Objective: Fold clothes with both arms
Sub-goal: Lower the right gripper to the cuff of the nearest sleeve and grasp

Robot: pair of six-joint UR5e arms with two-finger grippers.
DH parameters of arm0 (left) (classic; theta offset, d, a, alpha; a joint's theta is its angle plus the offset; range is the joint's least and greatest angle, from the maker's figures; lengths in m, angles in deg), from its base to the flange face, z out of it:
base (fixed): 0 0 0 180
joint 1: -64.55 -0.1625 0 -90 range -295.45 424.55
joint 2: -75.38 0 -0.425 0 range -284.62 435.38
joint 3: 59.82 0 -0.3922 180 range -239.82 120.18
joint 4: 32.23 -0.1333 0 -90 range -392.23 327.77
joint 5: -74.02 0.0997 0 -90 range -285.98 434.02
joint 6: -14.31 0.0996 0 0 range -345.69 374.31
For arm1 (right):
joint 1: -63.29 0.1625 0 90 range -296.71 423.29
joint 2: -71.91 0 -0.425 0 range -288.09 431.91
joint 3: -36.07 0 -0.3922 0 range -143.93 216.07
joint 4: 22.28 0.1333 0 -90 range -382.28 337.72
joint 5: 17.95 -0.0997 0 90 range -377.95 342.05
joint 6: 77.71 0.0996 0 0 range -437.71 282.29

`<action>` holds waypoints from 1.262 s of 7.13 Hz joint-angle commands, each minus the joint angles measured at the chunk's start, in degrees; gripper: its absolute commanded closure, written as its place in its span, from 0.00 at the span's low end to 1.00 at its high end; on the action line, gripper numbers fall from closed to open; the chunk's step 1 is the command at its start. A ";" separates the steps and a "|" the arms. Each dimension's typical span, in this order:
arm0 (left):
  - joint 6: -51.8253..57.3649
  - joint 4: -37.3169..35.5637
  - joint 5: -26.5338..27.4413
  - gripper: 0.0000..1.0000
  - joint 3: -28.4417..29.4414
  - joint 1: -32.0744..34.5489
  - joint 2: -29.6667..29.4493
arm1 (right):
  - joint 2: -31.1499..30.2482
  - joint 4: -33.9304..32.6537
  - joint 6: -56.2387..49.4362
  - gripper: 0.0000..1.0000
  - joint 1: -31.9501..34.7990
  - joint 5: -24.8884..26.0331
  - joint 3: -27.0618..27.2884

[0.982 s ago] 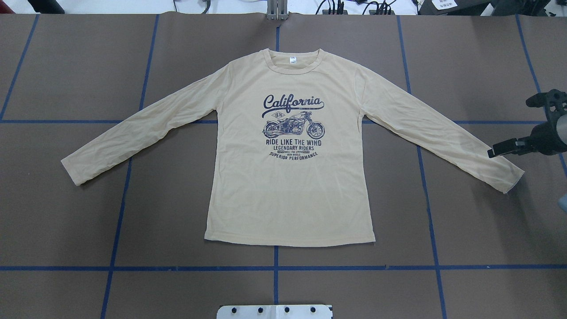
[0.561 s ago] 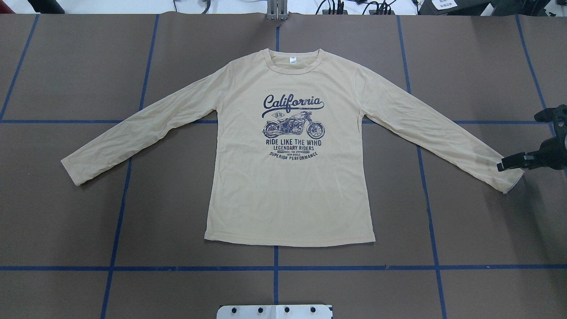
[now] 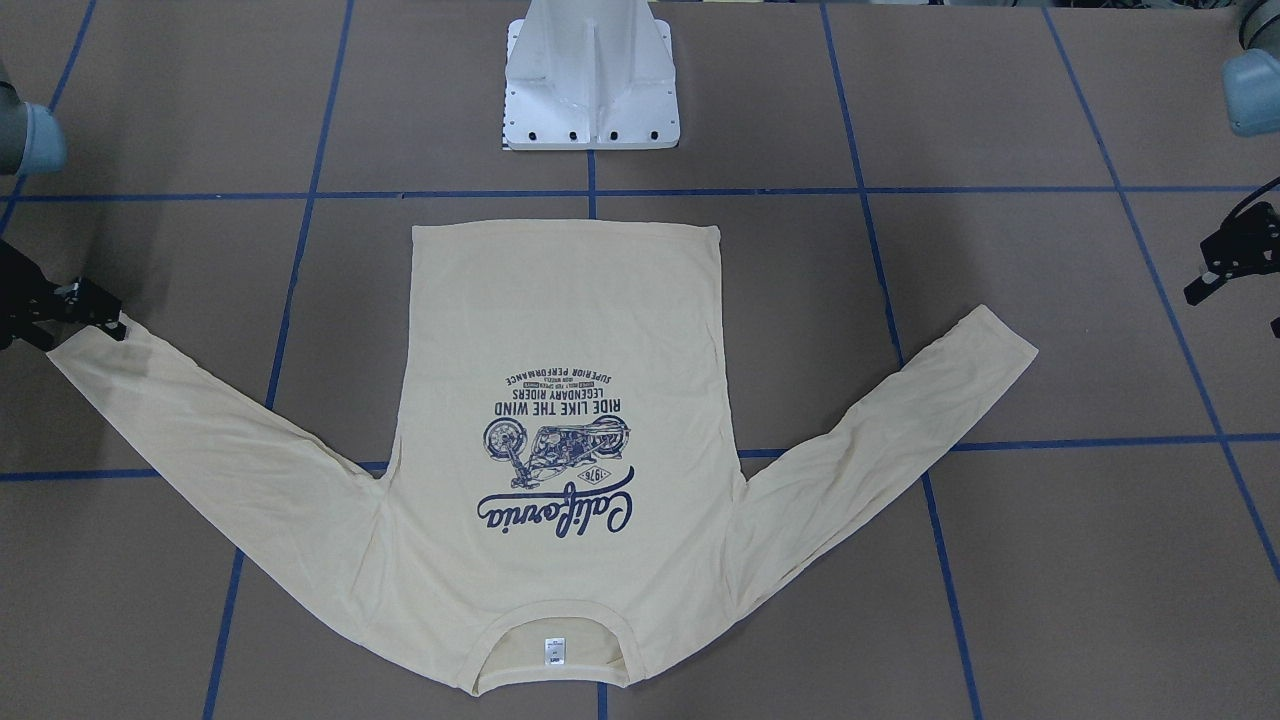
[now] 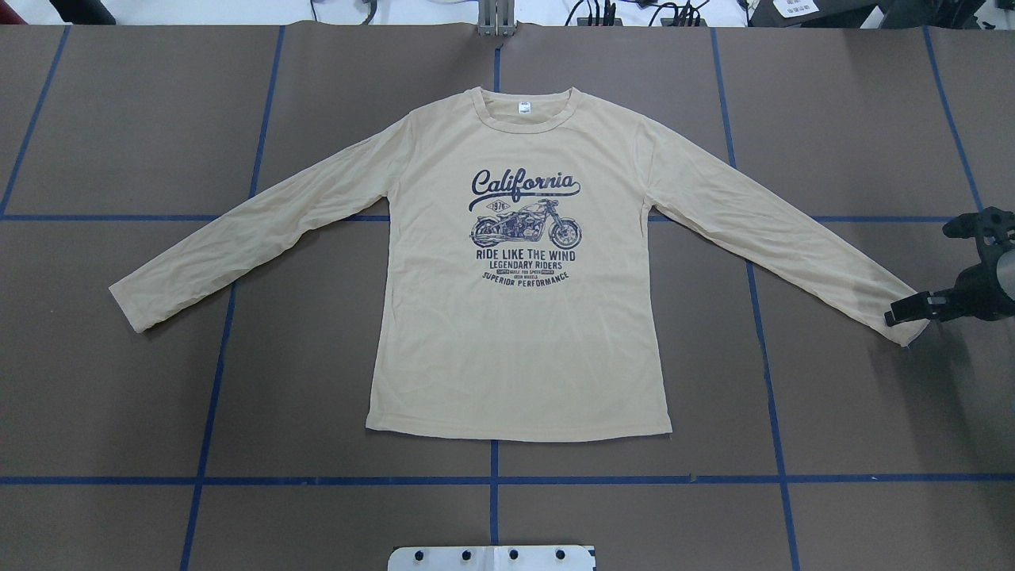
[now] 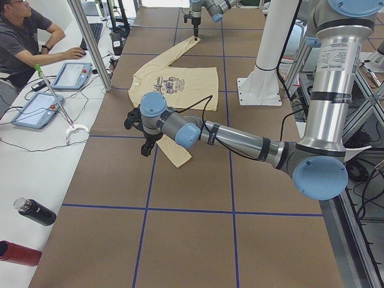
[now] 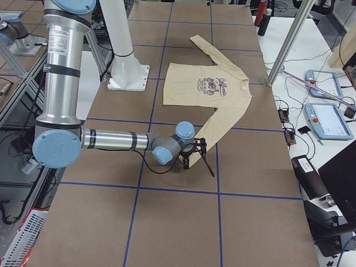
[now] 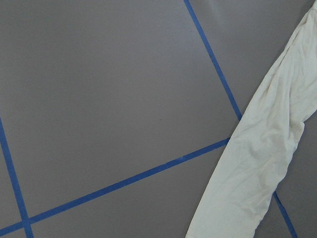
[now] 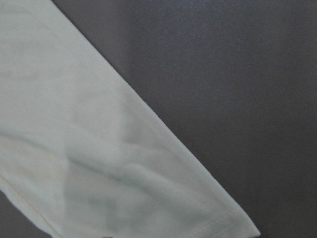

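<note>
L fingers point(image 3: 1200, 290) are seen out past the T-shirt's point(image 4: 515, 341) L cuff point(image 4: 131, 305), w/ bare tabletop point(image 4: 158, 119) between. They are apart. The shirt is laid flat mid-tabletop, print up, sleeves spread, neck away from the robot. R fingers point(image 4: 904, 309) are placed right at the R cuff point(image 4: 912, 329), over its edge. They are apart; contact can't be told.

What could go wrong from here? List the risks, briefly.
1. The right gripper sits at the very edge of the right sleeve cuff; a pinch there may catch little fabric and slip.
2. The left gripper is off the left sleeve cuff, over the table; lifting one side alone could drag the T-shirt askew.
</note>
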 commanded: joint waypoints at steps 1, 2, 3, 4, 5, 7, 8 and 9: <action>0.00 0.00 -0.05 0.00 0.04 0.00 -0.04 | 0.33 -2.40 0.00 0.39 -0.16 -0.01 0.47; 0.00 0.00 -0.05 0.00 0.04 0.00 -0.04 | 0.77 -4.33 0.00 0.51 -0.25 -0.01 0.56; 0.00 0.00 -0.05 0.00 -0.05 0.00 -0.04 | 1.12 -5.65 0.00 0.68 -0.25 -0.09 0.65; -0.09 0.00 -0.05 0.00 0.04 0.00 -0.04 | 1.13 -5.67 0.00 0.87 -0.16 -0.09 0.74; -0.26 0.00 -0.05 0.00 0.04 0.00 -0.04 | 1.13 -6.28 0.00 0.98 -0.16 -0.44 2.04; -0.26 0.00 -0.05 0.00 0.04 0.00 0.05 | 1.22 -10.74 0.09 1.00 -0.16 -0.36 5.38; -0.26 0.00 -0.05 0.00 0.13 0.00 0.14 | 1.13 -11.11 0.09 1.00 -0.07 -0.18 5.57; -0.26 0.00 -0.05 0.00 0.30 0.00 0.05 | 0.95 -11.03 0.09 1.00 0.01 0.08 5.57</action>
